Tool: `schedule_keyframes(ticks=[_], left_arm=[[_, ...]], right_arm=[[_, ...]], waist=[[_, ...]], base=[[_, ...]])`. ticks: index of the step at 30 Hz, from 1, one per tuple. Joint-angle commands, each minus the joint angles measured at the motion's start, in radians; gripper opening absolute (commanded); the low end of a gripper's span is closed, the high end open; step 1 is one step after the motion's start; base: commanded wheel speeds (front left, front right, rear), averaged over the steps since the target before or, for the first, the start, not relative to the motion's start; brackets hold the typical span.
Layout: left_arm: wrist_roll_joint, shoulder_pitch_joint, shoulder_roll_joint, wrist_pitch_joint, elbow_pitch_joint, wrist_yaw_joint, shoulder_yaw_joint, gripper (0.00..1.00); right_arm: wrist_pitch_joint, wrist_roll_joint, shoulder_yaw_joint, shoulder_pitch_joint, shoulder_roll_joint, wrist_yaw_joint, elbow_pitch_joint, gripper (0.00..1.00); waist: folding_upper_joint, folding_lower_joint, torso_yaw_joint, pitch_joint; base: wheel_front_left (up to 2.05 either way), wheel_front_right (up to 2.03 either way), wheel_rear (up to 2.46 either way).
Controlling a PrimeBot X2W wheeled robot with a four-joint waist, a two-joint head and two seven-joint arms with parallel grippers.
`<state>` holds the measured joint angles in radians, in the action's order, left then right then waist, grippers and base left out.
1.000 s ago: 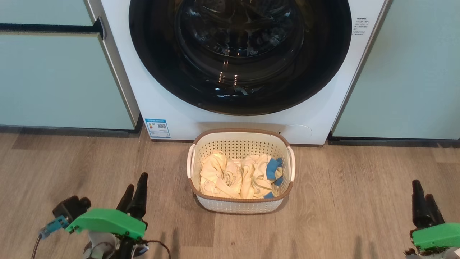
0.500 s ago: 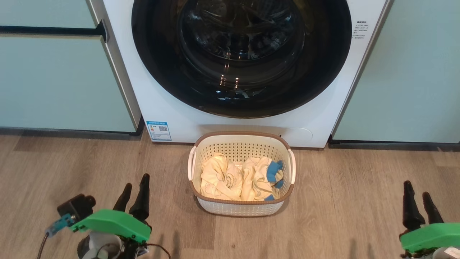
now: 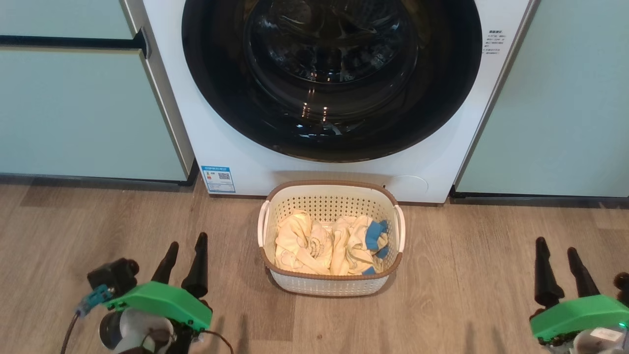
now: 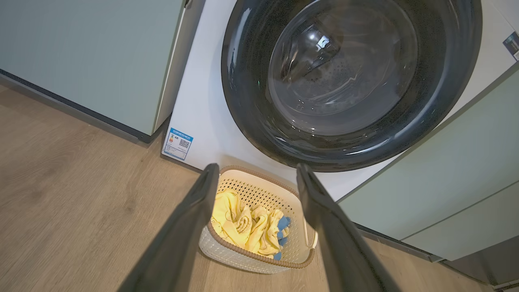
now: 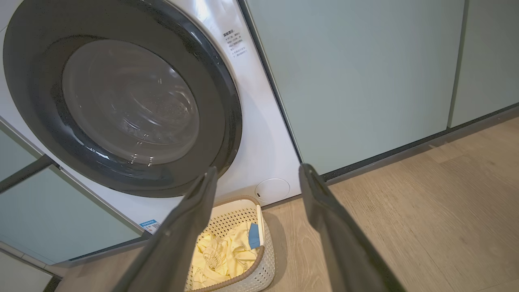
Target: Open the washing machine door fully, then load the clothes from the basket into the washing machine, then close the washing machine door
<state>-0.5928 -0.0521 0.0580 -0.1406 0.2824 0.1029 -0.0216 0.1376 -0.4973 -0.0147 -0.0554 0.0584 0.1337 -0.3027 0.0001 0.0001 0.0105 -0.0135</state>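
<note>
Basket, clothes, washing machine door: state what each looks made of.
Basket: likely moulded plastic, matte cream, given its perforated walls. Clothes: soft fabric, creased and bunched. Washing machine door: glossy black ring, plastic or glass, around a clear bowl, seemingly glass, with sharp reflections.

the washing machine takes the upper middle of the head view, with the door set in its front. the left cabinet stands at the upper left and the right cabinet at the upper right, flanking it. the basket sits on the floor at centre frame, just before the machine, with the clothes inside. the left gripper is at lower left and the right gripper at lower right, both well apart from the basket.
</note>
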Motion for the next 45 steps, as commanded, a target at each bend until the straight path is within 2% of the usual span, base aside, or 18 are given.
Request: schedule_keyframes(ticks=[1,36,45], left_arm=[[0.042,-0.06,0.021,-0.016,-0.024,0.005,-0.014,1.0],[0.423,-0.107,0.035,-0.119,0.023,0.009,0.0,1.0],[0.428,-0.109,0.034,-0.121,0.028,0.005,-0.004,1.0]], right_arm=[[0.019,0.045,0.024,-0.058,0.021,-0.002,0.033,1.0],[0.122,0.438,0.031,-0.083,0.007,-0.003,0.034,1.0],[0.124,0.435,0.029,-0.081,0.004,-0.003,0.031,1.0]], waist=[[-0.0001,0.0,0.0,0.0],[-0.0001,-0.0001,0.005,-0.001],[-0.0001,-0.0001,0.002,0.004]], base=[[0.0,0.0,0.0],[0.0,0.0,0.0],[0.0,0.0,0.0]])
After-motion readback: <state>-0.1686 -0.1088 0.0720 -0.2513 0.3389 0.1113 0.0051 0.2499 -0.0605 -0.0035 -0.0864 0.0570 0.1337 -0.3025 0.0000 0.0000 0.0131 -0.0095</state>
